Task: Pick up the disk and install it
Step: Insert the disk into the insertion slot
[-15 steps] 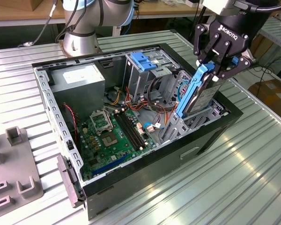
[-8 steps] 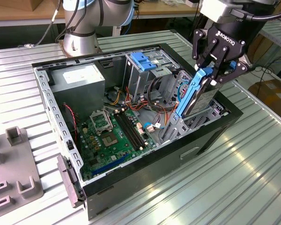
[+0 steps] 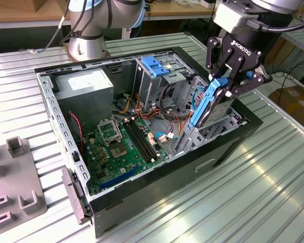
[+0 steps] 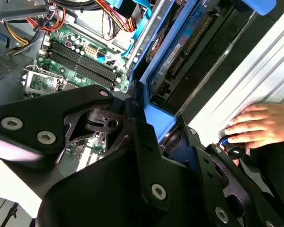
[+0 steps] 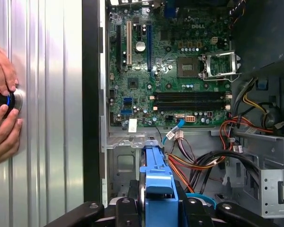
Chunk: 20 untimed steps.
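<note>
Tilted disk (image 3: 213, 104) (blue rails) in the hand (image 3: 232, 83), over case (image 3: 142, 188)

In the exterior view the upper end of the disk (image 3: 216, 107) is covered by the fingers of the gripper (image 3: 232, 83), which are clamped on it. Its lower end is still in sight, at the mouth of the drive cage. The arm (image 3: 276, 5) above is cut off by the picture's edge. In the first wrist view the disk shows edge-on only, its faces hidden. A person's hand (image 5: 4, 132), cut by the frame, covers most of a round black knob (image 5: 2, 101) on the tabletop (image 5: 47, 118).
</note>
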Tool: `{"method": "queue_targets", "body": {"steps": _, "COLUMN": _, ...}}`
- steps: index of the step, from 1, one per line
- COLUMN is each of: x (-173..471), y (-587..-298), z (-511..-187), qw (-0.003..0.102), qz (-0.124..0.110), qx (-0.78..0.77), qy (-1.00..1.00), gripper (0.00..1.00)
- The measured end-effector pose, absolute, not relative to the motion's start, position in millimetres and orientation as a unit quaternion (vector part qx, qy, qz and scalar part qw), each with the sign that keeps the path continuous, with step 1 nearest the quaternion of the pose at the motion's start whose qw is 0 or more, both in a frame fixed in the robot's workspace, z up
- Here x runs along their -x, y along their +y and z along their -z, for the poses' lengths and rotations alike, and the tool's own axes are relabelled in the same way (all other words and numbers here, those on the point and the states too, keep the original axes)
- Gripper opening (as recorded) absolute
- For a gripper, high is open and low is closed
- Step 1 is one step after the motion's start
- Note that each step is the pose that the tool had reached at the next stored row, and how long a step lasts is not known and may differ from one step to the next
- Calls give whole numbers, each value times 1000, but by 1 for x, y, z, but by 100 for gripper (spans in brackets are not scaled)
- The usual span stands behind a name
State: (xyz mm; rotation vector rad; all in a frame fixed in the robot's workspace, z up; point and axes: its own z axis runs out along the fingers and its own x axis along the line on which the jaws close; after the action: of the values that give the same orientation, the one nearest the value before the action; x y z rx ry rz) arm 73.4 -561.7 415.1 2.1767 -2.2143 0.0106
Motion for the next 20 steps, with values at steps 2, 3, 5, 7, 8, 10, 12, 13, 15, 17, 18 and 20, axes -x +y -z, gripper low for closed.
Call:
{"method": "queue_targets", "body": {"steps": 2, "x": -73, "y": -562, "z": -412, "qw": 18, "qz": -3, "qx": -701, "qy": -713, "gripper": 37}}
{"method": "queue_targets", "body": {"steps": 3, "x": -74, "y": -562, "z": -410, "qw": 18, "qz": -3, "qx": -701, "qy": -713, "gripper": 37}}
{"method": "queue_targets", "body": {"steps": 5, "x": -74, "y": -563, "z": -407, "qw": 18, "qz": -3, "qx": -701, "qy": -713, "gripper": 37}}
{"method": "queue_targets", "body": {"steps": 7, "x": -74, "y": -563, "z": -403, "qw": 18, "qz": -3, "qx": -701, "qy": -713, "gripper": 37}}
{"method": "queue_targets", "body": {"steps": 8, "x": -74, "y": -563, "z": -401, "qw": 18, "qz": -3, "qx": -701, "qy": -713, "gripper": 37}}
{"method": "queue_targets", "body": {"steps": 10, "x": -74, "y": -564, "z": -398, "qw": 18, "qz": -3, "qx": -701, "qy": -713, "gripper": 37}}
{"method": "queue_targets", "body": {"steps": 12, "x": -74, "y": -564, "z": -395, "qw": 18, "qz": -3, "qx": -701, "qy": -713, "gripper": 37}}
{"method": "queue_targets", "body": {"steps": 13, "x": -74, "y": -565, "z": -390, "qw": 18, "qz": -3, "qx": -701, "qy": -713, "gripper": 37}}
{"method": "queue_targets", "body": {"steps": 15, "x": -74, "y": -565, "z": -387, "qw": 18, "qz": -3, "qx": -701, "qy": -713, "gripper": 37}}
{"method": "queue_targets", "body": {"steps": 17, "x": -74, "y": -566, "z": -382, "qw": 18, "qz": -3, "qx": -701, "qy": -713, "gripper": 37}}
{"method": "queue_targets", "body": {"steps": 18, "x": -74, "y": -566, "z": -380, "qw": 18, "qz": -4, "qx": -701, "qy": -713, "gripper": 37}}
{"method": "queue_targets", "body": {"steps": 20, "x": -74, "y": -566, "z": -377, "qw": 18, "qz": -4, "qx": -701, "qy": -713, "gripper": 37}}
